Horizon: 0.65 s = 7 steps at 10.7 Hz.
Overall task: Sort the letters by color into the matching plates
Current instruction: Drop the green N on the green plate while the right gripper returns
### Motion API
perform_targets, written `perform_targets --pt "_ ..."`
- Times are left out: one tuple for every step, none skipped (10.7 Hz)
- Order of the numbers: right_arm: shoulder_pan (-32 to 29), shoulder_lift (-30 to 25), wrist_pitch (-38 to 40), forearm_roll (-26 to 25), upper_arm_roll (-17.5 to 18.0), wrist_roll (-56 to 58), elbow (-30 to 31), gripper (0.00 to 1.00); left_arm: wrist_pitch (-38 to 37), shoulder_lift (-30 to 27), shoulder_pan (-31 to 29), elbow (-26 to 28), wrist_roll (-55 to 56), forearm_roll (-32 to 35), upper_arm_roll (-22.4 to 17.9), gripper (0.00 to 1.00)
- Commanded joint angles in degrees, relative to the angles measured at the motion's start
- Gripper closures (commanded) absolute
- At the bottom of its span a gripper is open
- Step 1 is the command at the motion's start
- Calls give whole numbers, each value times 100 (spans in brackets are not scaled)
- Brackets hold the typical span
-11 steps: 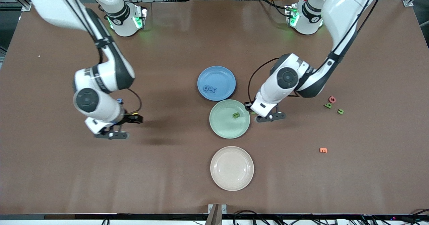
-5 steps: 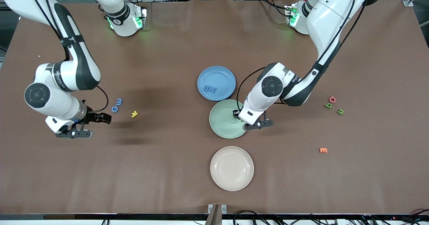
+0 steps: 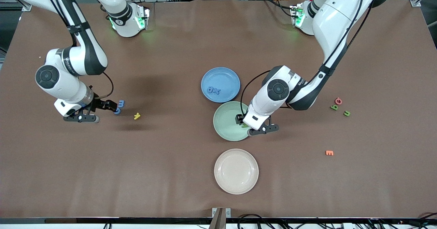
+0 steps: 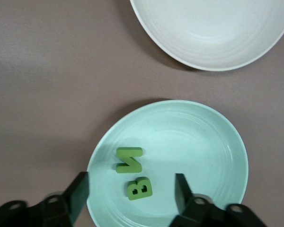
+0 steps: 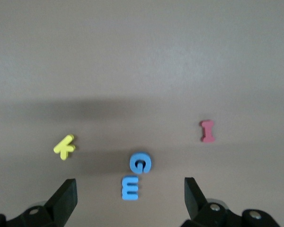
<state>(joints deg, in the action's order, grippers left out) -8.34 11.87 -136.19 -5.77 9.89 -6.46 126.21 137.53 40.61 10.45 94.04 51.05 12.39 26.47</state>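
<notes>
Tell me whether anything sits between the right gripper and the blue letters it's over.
Nothing visible does. The right gripper hangs open over the blue G and blue E, which lie close together on the bare table. The yellow letter and red I lie off to either side.

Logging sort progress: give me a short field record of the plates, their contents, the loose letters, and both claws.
blue plate: two blue letters
green plate: green N, green B
cream plate: no letters
loose, right arm's end: blue G, blue E, yellow letter, red I
loose, left arm's end: red-and-green cluster, orange letter
left claw: open over green plate
right claw: open over blue E
</notes>
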Motion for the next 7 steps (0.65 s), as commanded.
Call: perform_targets --pt "-396 -413 -609 94 145 380 886 0 -647 -290 -148 -97 142 176 -37 0" --pt "-431 -405 -707 94 145 495 1018 0 -962 -430 -288 -36 107 185 -45 0" --pt "-432 -283 -977 94 145 497 1097 0 -1366 -527 -524 8 -154 289 -37 0" --pt "-440 -46 -1276 94 145 497 1090 0 -1613 -693 -718 139 -401 447 -37 0" --pt "-441 156 -1583 94 128 488 1072 0 -1668 -887 -885 428 -473 588 -37 0" --pt "-432 280 -1726 94 128 488 1063 0 -1669 -1045 -1070 674 -526 806 -37 0" --pt "-449 368 -1797 94 119 488 1054 0 -1669 -1195 -1220 946 -735 991 -37 0"
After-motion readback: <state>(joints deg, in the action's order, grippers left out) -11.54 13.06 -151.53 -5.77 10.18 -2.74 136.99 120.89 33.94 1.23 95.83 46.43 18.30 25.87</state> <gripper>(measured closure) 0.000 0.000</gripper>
